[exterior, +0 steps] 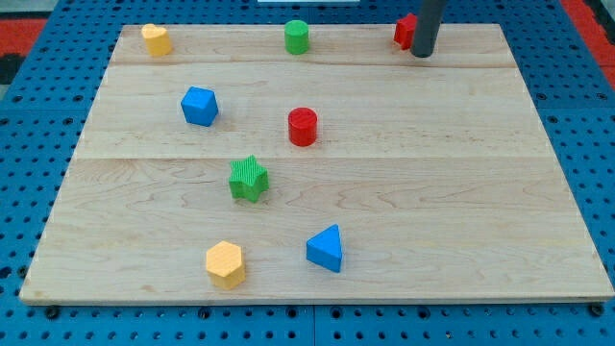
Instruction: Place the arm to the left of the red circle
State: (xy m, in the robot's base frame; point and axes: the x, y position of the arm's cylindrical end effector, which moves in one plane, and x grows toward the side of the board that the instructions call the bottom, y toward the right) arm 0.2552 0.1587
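The red circle [303,126] stands near the middle of the wooden board [461,192], a little above centre. My tip [421,55] is at the view's top right, far to the right of and above the red circle. It stands right beside a second red block [405,31], whose shape is partly hidden by the rod.
A green circle [297,37] and a yellow block [156,39] sit along the top edge. A blue cube [199,106] is left of the red circle. A green star [249,179], a blue triangle [326,249] and a yellow hexagon [225,264] lie lower.
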